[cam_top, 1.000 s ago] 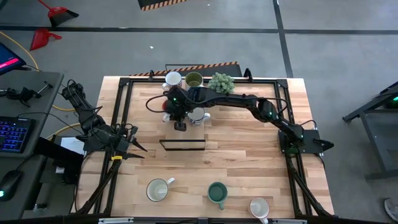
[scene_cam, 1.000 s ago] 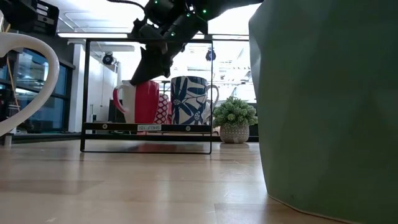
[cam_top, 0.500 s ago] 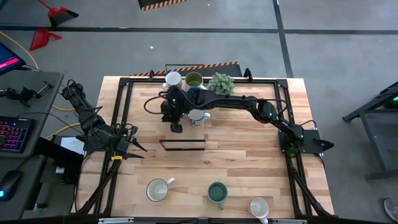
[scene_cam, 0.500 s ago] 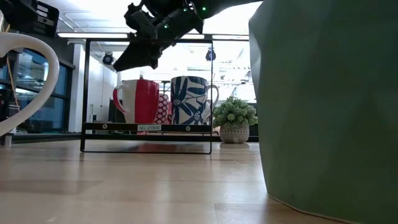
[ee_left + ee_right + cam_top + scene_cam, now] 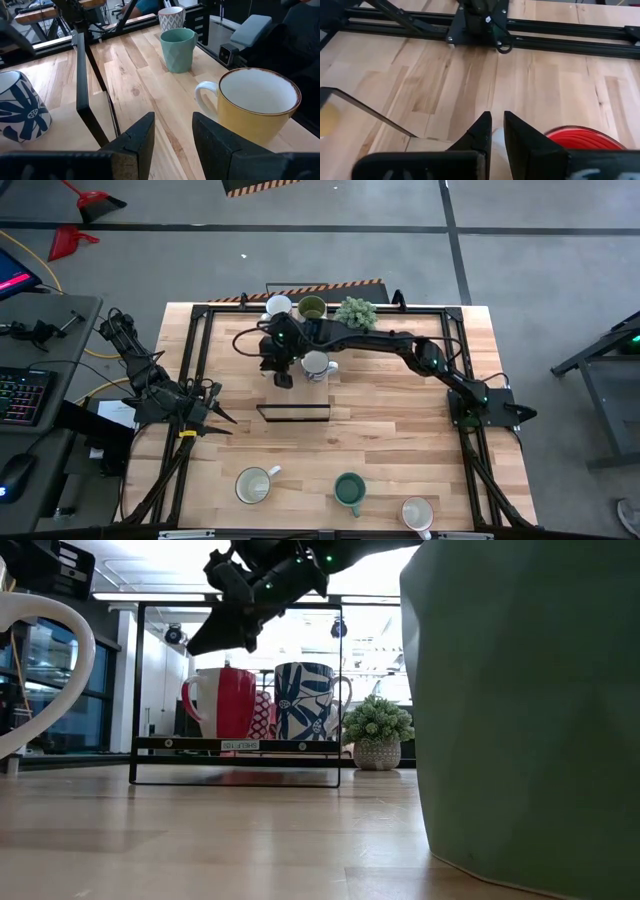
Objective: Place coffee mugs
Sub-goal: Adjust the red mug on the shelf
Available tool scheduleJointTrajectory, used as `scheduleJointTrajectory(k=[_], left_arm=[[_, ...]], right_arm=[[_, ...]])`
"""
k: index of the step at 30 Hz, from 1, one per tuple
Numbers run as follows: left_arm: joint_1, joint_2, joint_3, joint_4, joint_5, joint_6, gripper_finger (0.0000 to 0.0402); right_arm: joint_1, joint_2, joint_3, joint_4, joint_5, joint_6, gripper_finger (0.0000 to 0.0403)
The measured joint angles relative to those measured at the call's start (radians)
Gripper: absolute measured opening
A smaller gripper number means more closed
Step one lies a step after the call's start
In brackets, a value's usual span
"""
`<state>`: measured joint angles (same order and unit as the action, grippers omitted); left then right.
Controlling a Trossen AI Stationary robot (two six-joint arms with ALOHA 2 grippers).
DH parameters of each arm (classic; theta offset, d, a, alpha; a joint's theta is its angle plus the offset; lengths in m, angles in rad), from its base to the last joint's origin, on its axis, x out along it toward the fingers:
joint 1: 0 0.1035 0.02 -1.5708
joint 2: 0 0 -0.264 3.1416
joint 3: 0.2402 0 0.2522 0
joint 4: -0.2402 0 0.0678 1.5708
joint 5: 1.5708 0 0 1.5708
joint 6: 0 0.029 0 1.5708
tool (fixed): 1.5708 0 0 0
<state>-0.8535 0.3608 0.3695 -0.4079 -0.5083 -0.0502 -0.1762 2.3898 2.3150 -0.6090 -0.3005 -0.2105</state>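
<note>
The red mug (image 5: 228, 705) with a white handle stands upright on the low shelf of a black wire frame (image 5: 235, 746), next to a blue-flowered mug (image 5: 305, 700). My right gripper (image 5: 197, 643) hovers just above the red mug's handle side and clear of it, slanting down, with only a narrow gap between its fingers (image 5: 497, 131). The red rim (image 5: 585, 137) shows beside them. At the table's left edge my left gripper (image 5: 173, 132) waits open and empty. A yellow mug (image 5: 257, 107), a teal mug (image 5: 177, 47) and a patterned white mug (image 5: 171, 17) stand along the near edge.
A white mug (image 5: 278, 307), an olive green mug (image 5: 312, 307) and a small potted plant (image 5: 355, 312) stand at the far edge. The black frame (image 5: 293, 412) stands mid-table. Bare wood lies between it and the near row of mugs.
My right gripper has come up off the red mug's handle side and tipped from steeply down toward level, drifting slightly toward the table's left. The red mug has stayed upright where it was.
</note>
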Motion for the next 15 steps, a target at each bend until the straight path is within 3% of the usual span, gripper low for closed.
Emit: scheduleJointTrajectory(k=[15], left_arm=[[0.000,0.000,0.000,0.000,0.000,0.000,0.0119]], right_arm=[[0.005,0.000,0.000,-0.013,-0.002,0.003,0.0028]])
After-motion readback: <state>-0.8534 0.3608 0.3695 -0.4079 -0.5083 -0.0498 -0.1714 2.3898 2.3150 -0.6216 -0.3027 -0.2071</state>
